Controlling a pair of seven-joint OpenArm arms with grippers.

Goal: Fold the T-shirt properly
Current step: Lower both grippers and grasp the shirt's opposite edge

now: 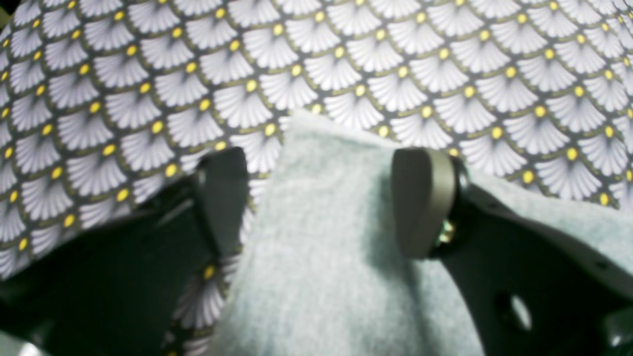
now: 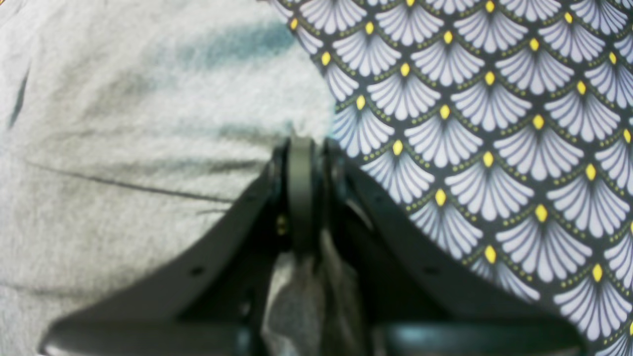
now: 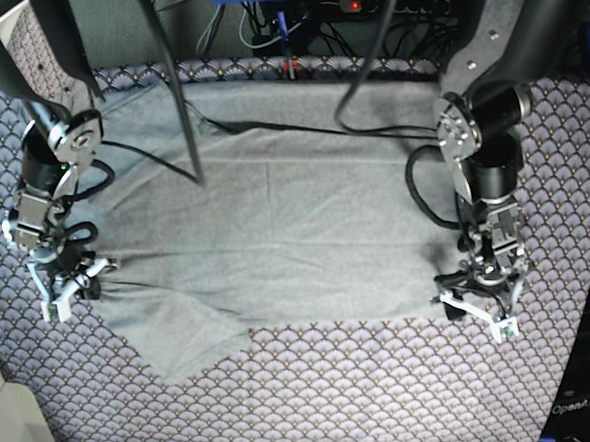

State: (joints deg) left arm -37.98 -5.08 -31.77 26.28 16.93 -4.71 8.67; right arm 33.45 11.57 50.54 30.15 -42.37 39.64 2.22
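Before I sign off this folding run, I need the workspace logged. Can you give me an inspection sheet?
Surface: scallop-patterned cloth covers the table, lying flat.
Job's things: T-shirt spread out on the cloth, not yet folded; a sleeve juts toward the front on the base view's left.
Clutter: nothing seen on the cloth besides the shirt.
Grippers: right gripper has its fingers shut on the T-shirt's edge; left gripper has its fingers apart with a corner of the shirt between them.
Cables: black cables trail across the shirt's far part.
Surroundings: a power strip with a red light and more wiring behind the table.
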